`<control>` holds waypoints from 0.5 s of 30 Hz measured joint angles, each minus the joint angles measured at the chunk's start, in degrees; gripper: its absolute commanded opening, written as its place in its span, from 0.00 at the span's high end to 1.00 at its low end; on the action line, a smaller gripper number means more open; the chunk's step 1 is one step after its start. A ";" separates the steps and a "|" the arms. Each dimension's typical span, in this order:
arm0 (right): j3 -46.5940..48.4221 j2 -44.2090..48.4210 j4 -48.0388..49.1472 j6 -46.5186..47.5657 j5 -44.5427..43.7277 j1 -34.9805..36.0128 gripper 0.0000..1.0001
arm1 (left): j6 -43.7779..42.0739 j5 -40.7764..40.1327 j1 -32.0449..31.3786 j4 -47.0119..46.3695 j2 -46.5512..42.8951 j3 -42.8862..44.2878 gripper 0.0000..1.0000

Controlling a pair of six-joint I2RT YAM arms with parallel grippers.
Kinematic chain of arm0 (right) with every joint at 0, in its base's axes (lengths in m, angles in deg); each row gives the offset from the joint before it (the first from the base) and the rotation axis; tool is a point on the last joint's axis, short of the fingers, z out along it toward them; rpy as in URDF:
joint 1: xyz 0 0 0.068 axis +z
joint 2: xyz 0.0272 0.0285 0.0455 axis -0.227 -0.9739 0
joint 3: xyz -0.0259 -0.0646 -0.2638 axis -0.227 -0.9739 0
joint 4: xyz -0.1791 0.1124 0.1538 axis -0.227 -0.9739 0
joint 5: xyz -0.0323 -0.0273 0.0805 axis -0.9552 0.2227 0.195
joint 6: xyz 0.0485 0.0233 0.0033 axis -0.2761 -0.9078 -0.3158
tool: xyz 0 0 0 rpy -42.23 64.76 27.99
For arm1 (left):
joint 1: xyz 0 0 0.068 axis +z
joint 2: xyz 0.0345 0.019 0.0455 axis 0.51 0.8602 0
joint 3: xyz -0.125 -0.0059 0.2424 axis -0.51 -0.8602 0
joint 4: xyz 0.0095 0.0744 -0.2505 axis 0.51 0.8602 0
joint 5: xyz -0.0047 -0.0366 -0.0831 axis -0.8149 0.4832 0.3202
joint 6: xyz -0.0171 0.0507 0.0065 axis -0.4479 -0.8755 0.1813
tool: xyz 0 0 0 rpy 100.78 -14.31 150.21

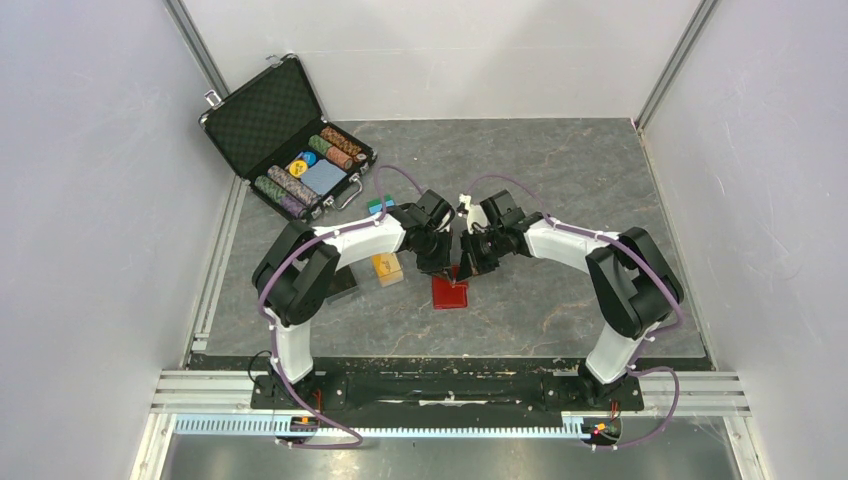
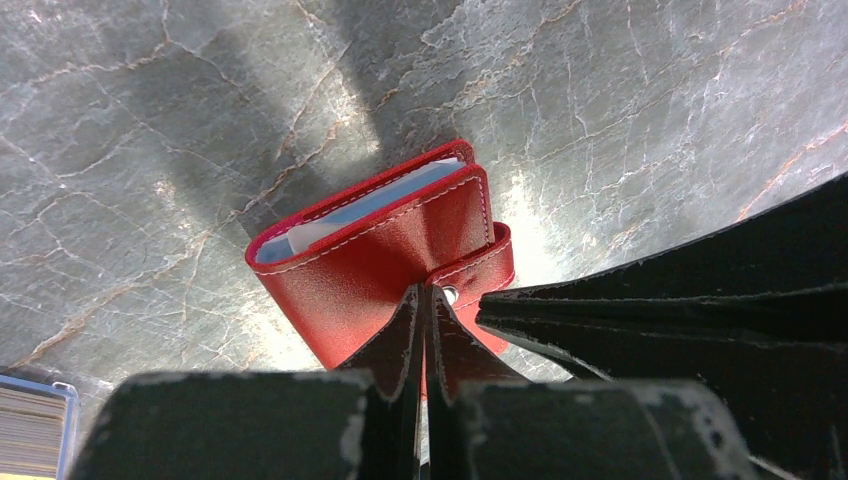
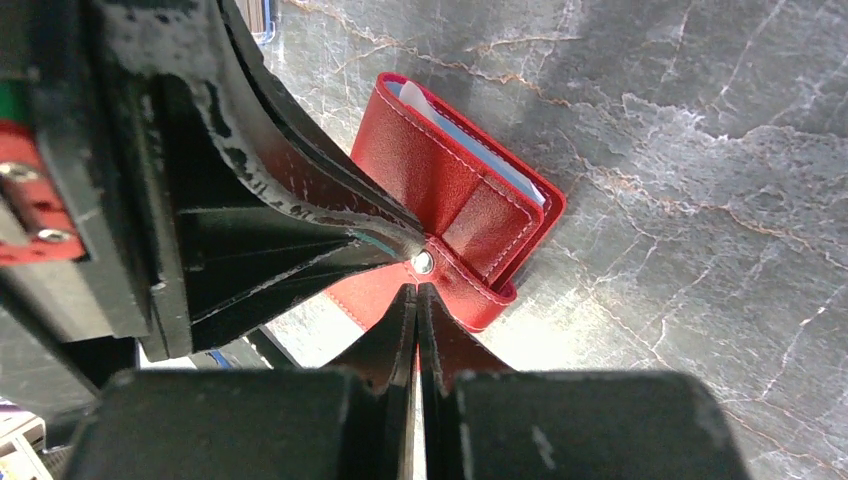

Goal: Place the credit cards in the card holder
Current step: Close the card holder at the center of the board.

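The red card holder [image 1: 450,293] lies folded on the grey table between both arms. The pale blue and white edges of credit cards [image 2: 370,205] show inside its fold, and they also show in the right wrist view [image 3: 480,150]. Its strap with the metal snap [image 2: 450,293] wraps over the front flap. My left gripper [image 2: 425,292] is shut, with its tips against the holder right beside the snap. My right gripper [image 3: 415,290] is shut too, and its tips meet the strap just below the snap [image 3: 423,262]. A small orange-gold box sits by the left forearm.
An open black chip case [image 1: 290,140] with poker chips stands at the back left. A small teal item [image 1: 377,206] lies behind the left arm. A clear-edged box with a card stack [image 2: 35,430] is at the lower left of the left wrist view. White walls enclose the table.
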 measured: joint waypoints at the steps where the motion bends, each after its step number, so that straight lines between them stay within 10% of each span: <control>1: -0.09 0.00 0.44 -0.20 0.26 0.00 1.00 | 0.00 -0.02 0.00 0.02 0.00 0.00 0.98; 15: -2.80 -1.22 3.61 -1.73 1.31 0.72 1.00 | -0.33 -0.09 -0.24 -0.02 0.15 0.00 0.98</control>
